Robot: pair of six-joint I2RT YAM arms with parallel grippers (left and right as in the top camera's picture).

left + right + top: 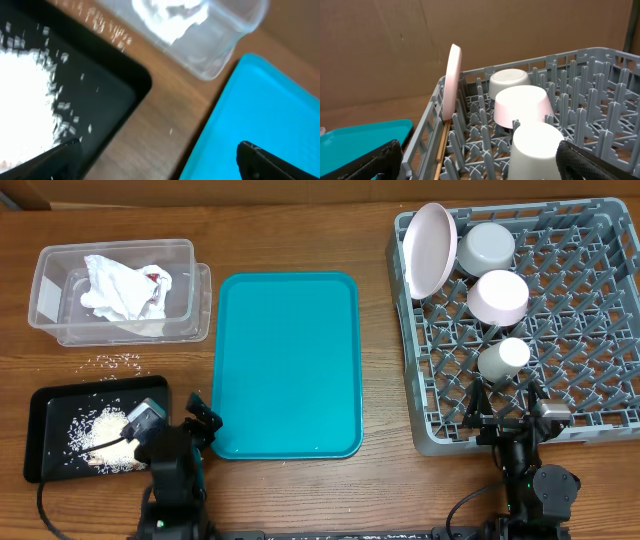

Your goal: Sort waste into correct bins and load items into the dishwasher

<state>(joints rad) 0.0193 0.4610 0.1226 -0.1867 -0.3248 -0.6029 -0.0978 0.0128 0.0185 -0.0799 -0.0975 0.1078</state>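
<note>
As seen from above, layout: clear tub [45, 285] at the far left, black tray [45, 450] nearer on the left, teal tray [287, 365] in the middle, dish rack [590, 330] on the right, all on a wooden table [300, 500].
Napkin [120, 288]: crumpled, white with small red bits, lying inside the clear tub.
Rice scraps [95, 432]: a whitish pile on the black tray.
Loose grains [118, 361]: scattered on the wood between tub and black tray.
Plate [431, 250]: pale, standing on edge against the rack's left wall.
Grey bowl [485, 248]: turned over in the rack, just beside the plate.
White bowl [498, 296]: turned over, next in line toward the near side.
Cup [503, 360]: white, base up, nearest of the row.
Left gripper [185, 420]: jaws spread wide and holding nothing, one finger over the black tray's corner, the other over the teal tray's edge.
Right gripper [507, 415]: jaws spread wide and holding nothing, at the rack's near wall, facing the cup.
</note>
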